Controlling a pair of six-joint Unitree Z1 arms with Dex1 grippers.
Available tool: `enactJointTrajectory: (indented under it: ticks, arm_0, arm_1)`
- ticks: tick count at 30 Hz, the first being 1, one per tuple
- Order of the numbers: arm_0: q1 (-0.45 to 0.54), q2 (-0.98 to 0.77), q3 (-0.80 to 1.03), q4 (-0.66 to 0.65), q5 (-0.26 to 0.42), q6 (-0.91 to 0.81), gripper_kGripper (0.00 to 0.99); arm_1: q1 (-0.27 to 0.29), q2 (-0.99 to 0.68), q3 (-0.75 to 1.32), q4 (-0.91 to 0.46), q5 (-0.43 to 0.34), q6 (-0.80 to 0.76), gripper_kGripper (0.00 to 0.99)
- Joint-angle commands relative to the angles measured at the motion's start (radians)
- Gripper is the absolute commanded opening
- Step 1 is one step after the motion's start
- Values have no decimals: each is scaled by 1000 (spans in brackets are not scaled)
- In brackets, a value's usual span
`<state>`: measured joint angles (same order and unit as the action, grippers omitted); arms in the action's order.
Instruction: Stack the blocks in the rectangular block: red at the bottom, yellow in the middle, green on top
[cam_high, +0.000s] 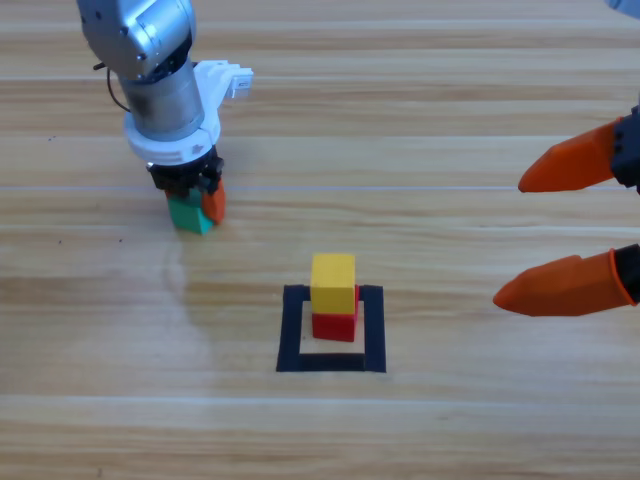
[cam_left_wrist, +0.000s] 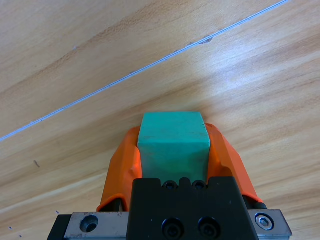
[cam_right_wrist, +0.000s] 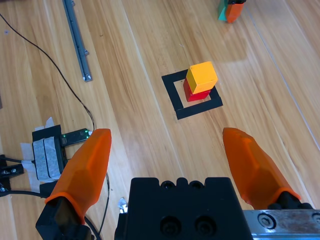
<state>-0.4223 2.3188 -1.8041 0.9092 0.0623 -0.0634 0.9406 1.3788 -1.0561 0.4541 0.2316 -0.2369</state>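
Two of the three cubes are already stacked, yellow (cam_high: 333, 282) on red (cam_high: 334, 326) inside the tape square (cam_high: 293, 330), while the left gripper (cam_high: 196, 205) has its jaws closed around green (cam_left_wrist: 173, 145) well apart at the table, and the right gripper (cam_high: 560, 228) waits wide open with nothing in it.

A black box (cam_right_wrist: 47, 150) lies on the wooden table (cam_right_wrist: 135, 30) left of the right gripper (cam_right_wrist: 166, 132); a metal rail (cam_right_wrist: 76, 37) lies farther ahead.

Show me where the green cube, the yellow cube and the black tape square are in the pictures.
green cube (cam_left_wrist: 173, 142): left wrist view, on its front face, between the left gripper's jaws.
yellow cube (cam_high: 333, 281): high view, on its top face.
black tape square (cam_high: 293, 330): high view, on its left strip.
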Motion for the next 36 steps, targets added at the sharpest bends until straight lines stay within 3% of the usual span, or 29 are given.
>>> enactJointTrajectory:
  ticks: [1,12,21,36]
  arm_0:
    - [-15,31,54,22,24,-46,29]
    - [-250,-39,-314,436,40,-521,0]
    - [-400,-110,-325,456,51,-679,0]
    - [-452,-95,-331,453,79,-760,0]
  arm_1:
    - [-40,40,5,26,29,-4,982]
    - [-83,34,1,43,66,-7,982]
    - [-103,31,-4,55,87,-10,982]
    - [-103,36,-7,58,87,-12,982]
